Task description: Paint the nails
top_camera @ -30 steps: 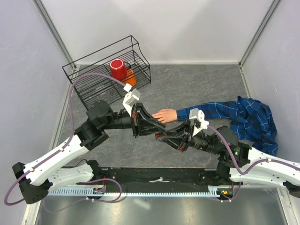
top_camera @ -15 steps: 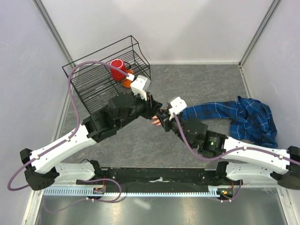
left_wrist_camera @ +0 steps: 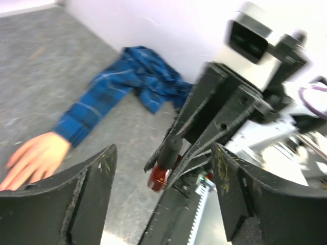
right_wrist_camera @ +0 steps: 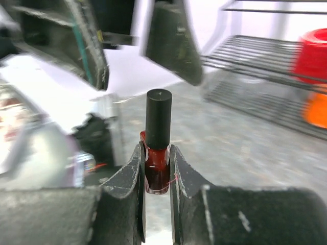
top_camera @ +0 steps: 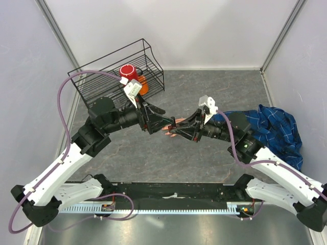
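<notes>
A peach fake hand (left_wrist_camera: pixel 34 159) with a blue plaid cuff (left_wrist_camera: pixel 76 127) lies flat on the grey table; its nails are too blurred to make out. In the top view only its fingertips (top_camera: pixel 168 133) show beneath the grippers. My right gripper (right_wrist_camera: pixel 156 149) is shut on a small dark red polish bottle (right_wrist_camera: pixel 157 171) with a black cap (right_wrist_camera: pixel 158 120), held upright above the table. My left gripper (left_wrist_camera: pixel 163 153) faces it with jaws wide open, one finger (left_wrist_camera: pixel 82 199) on each side of the bottle (left_wrist_camera: pixel 159 176) and not touching it. From above, the left gripper (top_camera: pixel 164 120) and right gripper (top_camera: pixel 176 130) meet tip to tip over the hand.
A black wire basket (top_camera: pixel 117 76) stands at the back left with a red cup (top_camera: pixel 127 74) and an orange object (top_camera: pixel 143 84) in it. The blue plaid shirt (top_camera: pixel 271 130) is bunched at the right. Grey walls close in both sides.
My left gripper has gone from shut to wide open and moved toward the back of the table. The right arm has shifted toward the back, still shut on the bottle.
</notes>
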Controlling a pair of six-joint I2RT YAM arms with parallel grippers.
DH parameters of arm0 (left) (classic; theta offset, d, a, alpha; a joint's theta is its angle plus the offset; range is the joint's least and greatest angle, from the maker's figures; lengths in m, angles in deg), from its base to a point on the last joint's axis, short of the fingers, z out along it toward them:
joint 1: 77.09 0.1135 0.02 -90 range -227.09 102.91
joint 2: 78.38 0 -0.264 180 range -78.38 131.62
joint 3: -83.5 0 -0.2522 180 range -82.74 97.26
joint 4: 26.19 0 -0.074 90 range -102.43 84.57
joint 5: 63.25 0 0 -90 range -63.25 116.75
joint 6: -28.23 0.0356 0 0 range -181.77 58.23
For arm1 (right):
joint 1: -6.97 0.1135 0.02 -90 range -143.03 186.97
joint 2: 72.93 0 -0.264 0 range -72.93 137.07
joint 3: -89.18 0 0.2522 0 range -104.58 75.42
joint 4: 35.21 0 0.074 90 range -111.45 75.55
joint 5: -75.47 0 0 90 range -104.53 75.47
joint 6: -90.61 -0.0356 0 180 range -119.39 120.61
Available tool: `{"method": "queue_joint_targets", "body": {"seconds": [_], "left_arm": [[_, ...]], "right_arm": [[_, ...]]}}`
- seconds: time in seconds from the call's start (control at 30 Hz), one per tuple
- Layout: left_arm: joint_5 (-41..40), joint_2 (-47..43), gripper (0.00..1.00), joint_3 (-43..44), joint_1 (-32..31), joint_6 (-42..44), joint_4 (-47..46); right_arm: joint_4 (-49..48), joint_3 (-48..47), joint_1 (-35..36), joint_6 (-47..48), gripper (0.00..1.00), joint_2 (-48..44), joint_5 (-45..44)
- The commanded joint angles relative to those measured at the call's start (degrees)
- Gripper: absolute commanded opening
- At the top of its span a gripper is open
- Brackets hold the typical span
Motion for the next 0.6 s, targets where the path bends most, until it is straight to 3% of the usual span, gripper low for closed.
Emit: {"method": "queue_joint_targets", "body": {"seconds": [0.0,0.13,0.3,0.57], "left_arm": [[16.5,0.1,0.78,-3.3,3.2,-7.0,-10.8],[26.6,2.1,0.78,-5.8,5.4,-12.4,-20.2],[33.2,4.9,0.72,-7.1,5.5,-18.4,-29.5],[37.0,6.7,0.5,-6.0,5.4,-18.4,-31.0]], "right_arm": [[-13.2,2.4,-3.6,-14.3,0.0,0.0,21.4],[-21.4,4.4,-4.7,-21.4,0.0,-0.1,23.5],[-21.4,4.2,-5.0,-22.2,0.0,0.0,23.8],[-18.0,1.6,-5.2,-19.9,0.0,1.9,22.6]]}}
